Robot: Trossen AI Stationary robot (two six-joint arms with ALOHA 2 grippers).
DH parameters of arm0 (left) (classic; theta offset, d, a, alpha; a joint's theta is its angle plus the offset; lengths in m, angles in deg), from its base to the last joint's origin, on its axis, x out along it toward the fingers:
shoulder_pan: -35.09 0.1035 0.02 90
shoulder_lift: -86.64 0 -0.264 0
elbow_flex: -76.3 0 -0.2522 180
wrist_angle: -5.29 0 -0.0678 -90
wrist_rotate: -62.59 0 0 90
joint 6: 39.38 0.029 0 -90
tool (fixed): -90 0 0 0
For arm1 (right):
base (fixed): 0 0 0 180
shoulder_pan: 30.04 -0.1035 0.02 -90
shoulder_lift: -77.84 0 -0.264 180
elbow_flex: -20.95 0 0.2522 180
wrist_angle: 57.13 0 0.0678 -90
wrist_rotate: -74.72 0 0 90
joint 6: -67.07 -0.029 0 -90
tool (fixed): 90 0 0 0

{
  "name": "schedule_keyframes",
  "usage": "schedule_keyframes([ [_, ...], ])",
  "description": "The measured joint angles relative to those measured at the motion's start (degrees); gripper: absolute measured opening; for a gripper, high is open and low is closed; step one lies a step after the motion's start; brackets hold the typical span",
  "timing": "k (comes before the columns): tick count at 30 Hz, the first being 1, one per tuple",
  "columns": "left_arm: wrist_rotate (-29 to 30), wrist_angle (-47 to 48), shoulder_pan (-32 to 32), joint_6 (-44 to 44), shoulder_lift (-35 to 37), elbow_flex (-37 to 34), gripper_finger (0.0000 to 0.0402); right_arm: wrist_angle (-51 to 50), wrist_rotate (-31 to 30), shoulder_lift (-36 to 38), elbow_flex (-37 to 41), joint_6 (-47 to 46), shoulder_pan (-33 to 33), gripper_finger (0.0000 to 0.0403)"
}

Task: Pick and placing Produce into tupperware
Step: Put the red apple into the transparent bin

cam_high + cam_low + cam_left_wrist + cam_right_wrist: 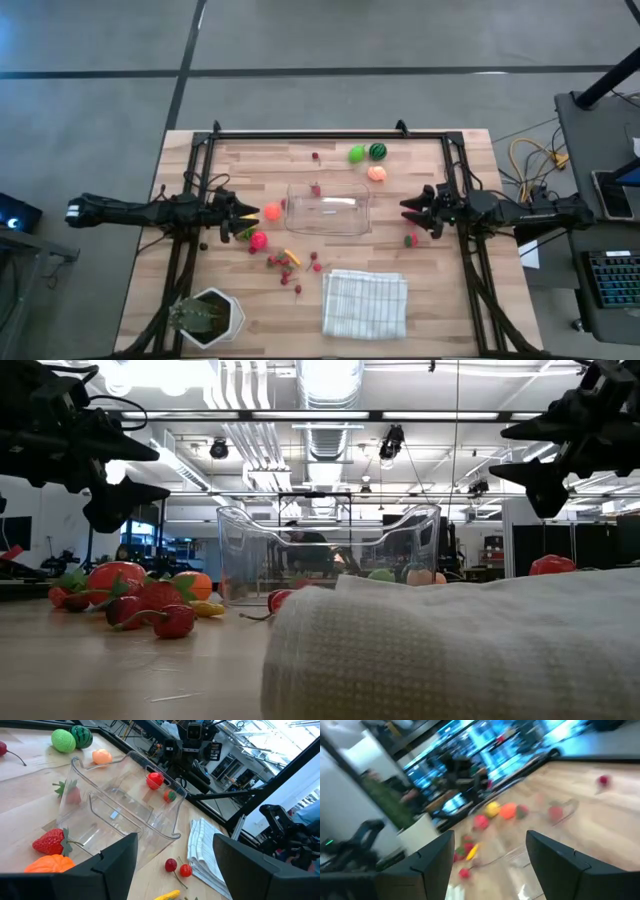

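Tupperware [328, 212] sits mid-table, empty, with one red berry [316, 189] just outside its far wall. Produce lies scattered around it: a green ball [356, 154], striped ball [377, 151] and orange piece [376, 173] beyond it, a pink fruit [259, 240] and berries near the cloth [365, 303]. Left gripper [246, 213] hovers empty by the tub's left end, fingers apart. Right gripper [408, 211] hangs at the right end, fingers part open, holding nothing.
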Motion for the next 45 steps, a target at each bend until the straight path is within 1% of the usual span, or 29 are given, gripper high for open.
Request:
schedule_keyframes([
  [4, -0.02, 0.01, 0.01, 0.01, 0.00, 0.00, 0.0245, 0.03, -8.44, 0.02, 0.00, 0.04, -0.01, 0.0238],
  [6, -0.01, 0.00, 0.02, 0.01, 0.00, 0.00, 0.0245, 0.69, -16.01, -0.06, 0.00, 0.07, -0.01, 0.0238],
  [11, -0.01, 0.01, 0.00, 0.02, 0.00, 0.00, 0.0245, 1.27, -39.20, -0.37, 0.00, -0.04, 0.00, 0.0238],
  [12, -0.02, 0.00, 0.00, 0.02, 0.00, 0.00, 0.0245, 1.29, -43.03, -0.35, 0.00, -0.40, 0.01, 0.0238],
  [13, -0.01, 0.01, -0.01, 0.01, 0.00, 0.00, 0.0245, 1.29, -46.20, -0.35, 0.00, -0.75, 0.01, 0.0238],
  [15, -0.02, 0.01, 0.01, 0.02, 0.00, 0.00, 0.0245, 1.29, -49.73, -0.26, 0.00, -1.60, 0.01, 0.0238],
  [18, 0.00, -0.01, 0.00, 0.00, 0.00, 0.00, 0.0245, 1.52, -49.77, -0.26, 0.00, -7.73, 0.01, 0.0238],
  [22, -0.01, 0.01, -0.01, 0.02, 0.00, 0.00, 0.0245, 2.91, -48.69, -0.58, 0.00, -21.86, 0.01, 0.0238],
  [25, -0.02, 0.01, -0.01, 0.01, 0.00, 0.00, 0.0245, 6.69, -46.77, -0.92, 0.00, -31.40, 0.01, 0.0238],
  [26, -0.02, -0.01, 0.01, 0.02, 0.00, 0.00, 0.0245, 8.06, -45.95, -1.17, 0.00, -33.16, 0.01, 0.0238],
  [28, 0.00, -0.10, 0.01, 0.02, 0.00, 0.00, 0.0245, 9.34, -45.15, -1.51, 0.00, -33.33, 0.01, 0.0238],
  [33, 0.00, -0.41, 0.00, 0.02, 0.00, 0.00, 0.0245, 10.07, -43.97, -1.49, 0.00, -29.53, 0.01, 0.0238],
  [34, 0.00, -0.42, 0.01, 0.01, 0.00, 0.00, 0.0245, 9.63, -42.77, -1.46, 0.00, -27.70, 0.01, 0.0238],
  [38, 0.04, -0.40, 0.02, 0.02, 0.00, 0.00, 0.0245, 5.17, -33.92, -1.98, 0.00, -15.10, 0.01, 0.0238],
  [40, 0.10, -0.42, 0.00, 0.03, 0.00, 0.00, 0.0245, 5.17, -30.57, -2.58, 0.00, -9.55, -0.01, 0.0238],
  [43, 0.15, -0.43, 0.00, 0.04, 0.00, 0.00, 0.0245, 10.31, -30.32, -3.47, 0.02, 1.86, -0.01, 0.0238],
  [45, 0.19, -0.56, -0.01, 0.02, 0.00, 0.00, 0.0245, 18.96, -30.58, -4.11, 0.04, 13.06, -0.01, 0.0238],
])
